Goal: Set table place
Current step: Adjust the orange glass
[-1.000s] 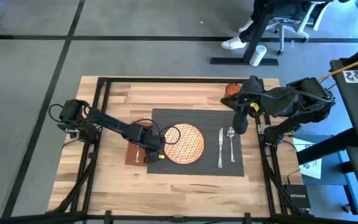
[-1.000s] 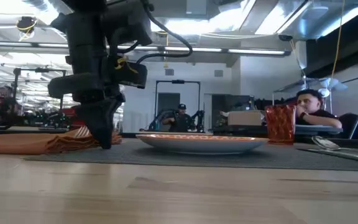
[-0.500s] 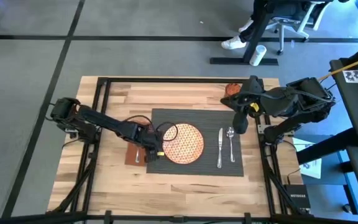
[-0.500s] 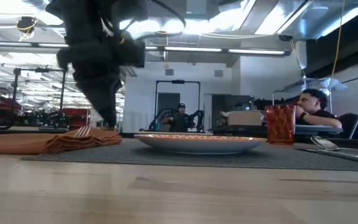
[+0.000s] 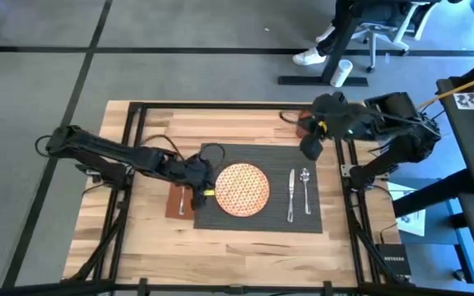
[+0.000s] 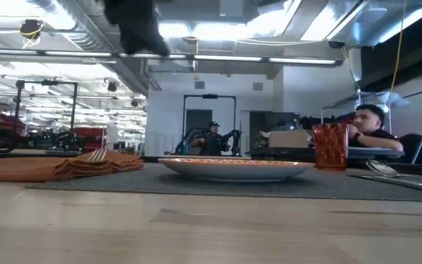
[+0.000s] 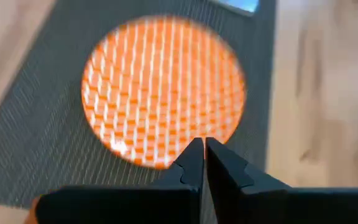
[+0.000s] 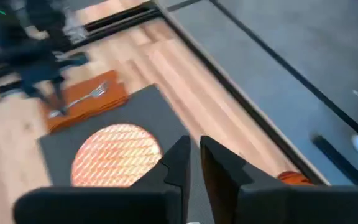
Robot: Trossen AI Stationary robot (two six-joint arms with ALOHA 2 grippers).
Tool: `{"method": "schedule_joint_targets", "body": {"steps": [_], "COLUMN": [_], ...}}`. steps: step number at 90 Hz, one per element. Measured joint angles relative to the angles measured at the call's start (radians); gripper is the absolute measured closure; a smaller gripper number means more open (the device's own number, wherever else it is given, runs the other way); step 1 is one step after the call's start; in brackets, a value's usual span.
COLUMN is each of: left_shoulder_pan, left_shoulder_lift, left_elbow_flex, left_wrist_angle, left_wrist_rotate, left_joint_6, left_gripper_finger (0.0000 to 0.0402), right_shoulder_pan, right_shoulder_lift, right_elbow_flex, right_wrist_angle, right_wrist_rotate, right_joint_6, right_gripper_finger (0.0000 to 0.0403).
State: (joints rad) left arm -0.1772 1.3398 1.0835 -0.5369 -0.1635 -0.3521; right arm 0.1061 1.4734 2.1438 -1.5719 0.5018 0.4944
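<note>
A dark grey placemat (image 5: pixel 257 215) lies mid-table with the orange-patterned plate (image 5: pixel 241 189) on it. A knife (image 5: pixel 291 196) and a spoon (image 5: pixel 306 187) lie on the mat to the plate's right. The brown napkin (image 5: pixel 174 203) lies on the wood by the mat's left edge, with the fork (image 5: pixel 182 202) on top. An orange cup (image 6: pixel 330 147) stands at the mat's far right corner. My left gripper (image 5: pixel 204 186) hangs shut above the mat's left edge, pointing at the plate (image 7: pixel 166 87). My right gripper (image 5: pixel 311 146) hovers slightly open just in front of the cup (image 8: pixel 294 178).
Black rails (image 5: pixel 220 105) frame the tabletop. Bare wood (image 5: pixel 237 247) lies along the near side and the far side of the mat. In the low view people sit at desks in the room behind the table.
My left gripper has risen from the napkin and the mat's left edge, up to the top of the low view, while its arm has drawn back toward the table's left. My right gripper has moved a little toward the far edge. The napkin and fork lie still.
</note>
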Motion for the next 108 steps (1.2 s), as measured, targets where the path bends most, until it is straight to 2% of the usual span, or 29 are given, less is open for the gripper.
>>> {"method": "schedule_joint_targets", "body": {"steps": [15, 40, 58, 75, 108], "left_shoulder_pan": [0.000, -0.006, -0.006, -0.006, -0.006], "left_shoulder_lift": [-0.096, -0.214, -0.235, -0.231, -0.231], "left_elbow_flex": [0.048, 0.078, 0.078, 0.078, 0.078], "left_wrist_angle": [0.003, 0.002, -0.004, -0.009, -0.057], "left_wrist_rotate": [-0.004, -0.005, -0.005, -0.005, -0.005], "left_joint_6": [0.000, 0.000, 0.000, -0.003, -0.037], "left_gripper_finger": [0.0402, 0.0402, 0.0402, 0.0402, 0.0402], "right_shoulder_pan": [-0.152, -0.338, -0.437, -0.519, -0.647], "right_shoulder_lift": [0.001, 0.017, 0.019, 0.019, 0.060], "right_elbow_flex": [-0.084, -0.333, -0.563, -0.715, -0.814], "right_wrist_angle": [0.001, 0.001, 0.052, 0.152, 0.224], "right_wrist_rotate": [-0.099, -0.217, -0.231, -0.272, -0.268], "right_joint_6": [-0.041, -0.059, -0.083, -0.141, -0.270], "right_gripper_finger": [0.0347, 0.0326, 0.0303, 0.0279, 0.0260]}}
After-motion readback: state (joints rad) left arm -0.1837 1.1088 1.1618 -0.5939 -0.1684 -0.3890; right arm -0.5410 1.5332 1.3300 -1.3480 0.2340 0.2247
